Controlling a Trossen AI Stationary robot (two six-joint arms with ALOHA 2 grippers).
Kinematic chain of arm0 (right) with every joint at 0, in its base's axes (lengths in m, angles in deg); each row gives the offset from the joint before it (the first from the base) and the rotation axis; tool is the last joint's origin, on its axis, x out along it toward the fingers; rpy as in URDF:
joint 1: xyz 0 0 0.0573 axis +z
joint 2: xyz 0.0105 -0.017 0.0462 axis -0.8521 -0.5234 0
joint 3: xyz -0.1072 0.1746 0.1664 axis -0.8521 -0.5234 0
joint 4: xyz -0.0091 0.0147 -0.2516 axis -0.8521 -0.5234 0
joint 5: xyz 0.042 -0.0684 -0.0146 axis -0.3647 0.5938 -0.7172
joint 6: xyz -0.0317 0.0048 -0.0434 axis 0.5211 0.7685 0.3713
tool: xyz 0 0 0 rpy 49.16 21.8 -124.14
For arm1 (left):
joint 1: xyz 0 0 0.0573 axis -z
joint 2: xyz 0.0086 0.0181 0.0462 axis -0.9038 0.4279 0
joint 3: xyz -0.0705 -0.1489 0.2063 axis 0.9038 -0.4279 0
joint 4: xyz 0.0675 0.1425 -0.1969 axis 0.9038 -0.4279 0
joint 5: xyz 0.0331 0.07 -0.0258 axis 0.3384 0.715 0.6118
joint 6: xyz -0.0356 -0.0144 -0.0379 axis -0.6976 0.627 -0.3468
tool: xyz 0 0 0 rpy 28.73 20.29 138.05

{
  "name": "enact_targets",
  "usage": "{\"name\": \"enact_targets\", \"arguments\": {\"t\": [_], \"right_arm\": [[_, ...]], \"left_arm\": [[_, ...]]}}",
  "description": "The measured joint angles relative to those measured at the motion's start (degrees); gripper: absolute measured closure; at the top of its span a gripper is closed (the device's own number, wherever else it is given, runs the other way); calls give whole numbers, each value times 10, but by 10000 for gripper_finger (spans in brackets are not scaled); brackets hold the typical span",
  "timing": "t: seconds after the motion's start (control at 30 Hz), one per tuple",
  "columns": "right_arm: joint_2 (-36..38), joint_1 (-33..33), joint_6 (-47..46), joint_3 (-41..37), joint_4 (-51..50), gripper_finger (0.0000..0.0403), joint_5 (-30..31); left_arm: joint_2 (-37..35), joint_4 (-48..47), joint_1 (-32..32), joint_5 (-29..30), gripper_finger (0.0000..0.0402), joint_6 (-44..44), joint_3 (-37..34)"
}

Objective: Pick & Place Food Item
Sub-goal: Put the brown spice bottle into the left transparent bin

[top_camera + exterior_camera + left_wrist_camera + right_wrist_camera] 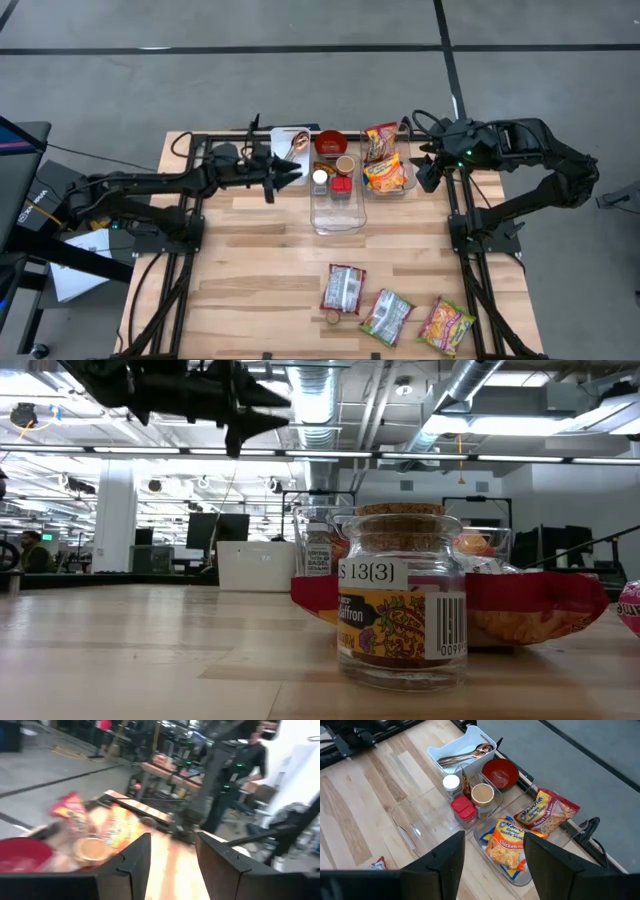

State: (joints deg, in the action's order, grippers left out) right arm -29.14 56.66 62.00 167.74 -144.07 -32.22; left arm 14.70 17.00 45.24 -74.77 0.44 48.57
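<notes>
Three food packets lie flat near the table's near edge: a silver-red one (344,288), a green one (387,315) and a yellow-red one (446,325). A small cork-lidded saffron jar (331,318) stands beside them, close up in the low view (402,600). My left gripper (298,172) hangs open and empty above the far left-middle of the table, next to the white tray; it also shows in its wrist view (172,840). My right gripper (428,170) hangs open and empty above the far right, just right of the noodle bin (495,840).
At the far middle stand a white tray with spoons (290,145), a red bowl (331,143), a clear bin (335,215) holding three small jars, and a clear bin (400,190) with noodle packets (507,842). Bare wood lies between the bins and the near packets.
</notes>
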Motion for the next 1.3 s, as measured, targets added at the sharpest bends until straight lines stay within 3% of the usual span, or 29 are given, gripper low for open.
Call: {"name": "enact_targets", "arguments": {"t": [0.17,0.3,0.53,0.73,1.03,1.3], "right_arm": [[0,0,-4,0,-2,207,-2],[0,0,-9,0,-8,207,-10],[1,9,10,0,-24,207,-35],[14,10,26,0,-24,207,-91],[47,22,38,0,-20,207,-92],[53,25,47,0,-11,207,-92]], "left_arm": [[-9,-3,83,16,201,-26,57],[-10,-34,159,68,154,33,155],[-3,-278,278,260,116,181,334],[34,-453,383,379,114,73,405],[181,-580,519,392,114,-114,488],[343,-729,561,326,114,-139,678]]}}
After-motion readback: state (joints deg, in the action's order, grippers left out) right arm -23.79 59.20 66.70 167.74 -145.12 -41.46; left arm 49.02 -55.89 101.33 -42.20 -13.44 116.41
